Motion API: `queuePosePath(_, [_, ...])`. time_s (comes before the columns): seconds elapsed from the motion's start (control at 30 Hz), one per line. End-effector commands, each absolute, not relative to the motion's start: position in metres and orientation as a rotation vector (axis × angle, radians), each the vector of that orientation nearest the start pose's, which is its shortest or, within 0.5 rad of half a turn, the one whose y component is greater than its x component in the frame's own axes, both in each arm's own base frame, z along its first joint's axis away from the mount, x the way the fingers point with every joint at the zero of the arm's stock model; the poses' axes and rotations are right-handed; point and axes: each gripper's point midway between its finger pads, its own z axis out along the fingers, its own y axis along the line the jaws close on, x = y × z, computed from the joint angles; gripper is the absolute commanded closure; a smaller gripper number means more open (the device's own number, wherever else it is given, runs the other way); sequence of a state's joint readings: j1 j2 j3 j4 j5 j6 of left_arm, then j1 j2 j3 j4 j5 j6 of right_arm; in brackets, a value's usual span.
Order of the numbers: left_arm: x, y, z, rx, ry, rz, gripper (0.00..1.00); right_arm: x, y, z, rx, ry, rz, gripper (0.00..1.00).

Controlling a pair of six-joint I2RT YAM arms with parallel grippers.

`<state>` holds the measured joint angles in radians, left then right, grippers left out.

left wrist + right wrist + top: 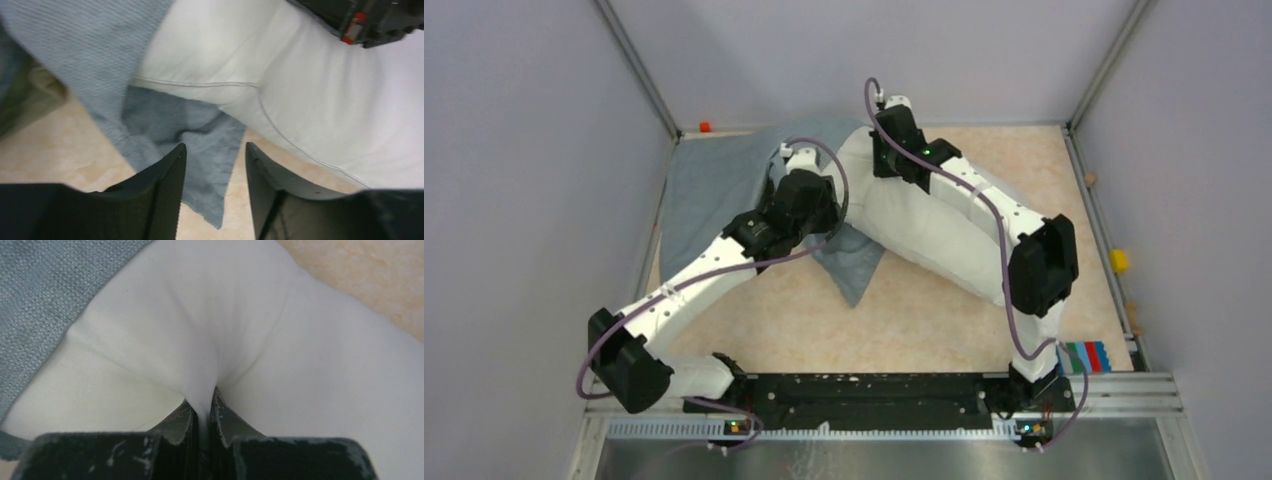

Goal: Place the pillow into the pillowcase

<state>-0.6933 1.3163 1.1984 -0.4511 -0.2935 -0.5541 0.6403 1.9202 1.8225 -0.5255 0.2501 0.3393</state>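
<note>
My right gripper point(202, 412) is clenched on a thin pillow point(200, 315) fold. My left gripper point(215, 165) is parted over the pillowcase point(170, 120) flap (nothing caught). The pillow's end overlaps the pillowcase on the table point(924, 300). With the mouth unheld, the fold could slip.

White shells, black joint blocks on left arm point(686, 280) and right arm point(984, 200) — purple cable point(867, 97) looped along each. Green light point(927, 153) near 12 o'clock, top view. Scuffed dark fingers point(176, 429) on right gripper point(203, 412).

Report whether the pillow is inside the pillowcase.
Mostly out: the pillow lies bare; only its far end meets the pillowcase.
</note>
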Motion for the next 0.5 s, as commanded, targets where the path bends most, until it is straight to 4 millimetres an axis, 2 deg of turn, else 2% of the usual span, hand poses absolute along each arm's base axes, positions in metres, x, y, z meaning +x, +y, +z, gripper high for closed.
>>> queuePosePath(0.0, [0.317,-0.171,0.226,-0.165,2.133,-0.188,0.42,0.443,0.311,0.241,-0.107,2.163,0.37,1.0])
queuePosePath(0.1, [0.322,-0.148,0.219,-0.235,2.126,-0.133,0.35,0.442,0.312,0.24,-0.095,2.168,0.395,1.0])
queuePosePath(0.3, [0.341,-0.113,0.168,-0.351,2.194,-0.071,0.25,0.44,0.317,0.244,-0.084,2.168,0.444,1.0])
queuePosePath(0.47, [0.366,-0.131,0.164,-0.32,2.134,-0.189,0.23,0.439,0.317,0.245,-0.054,2.17,0.482,1.0])
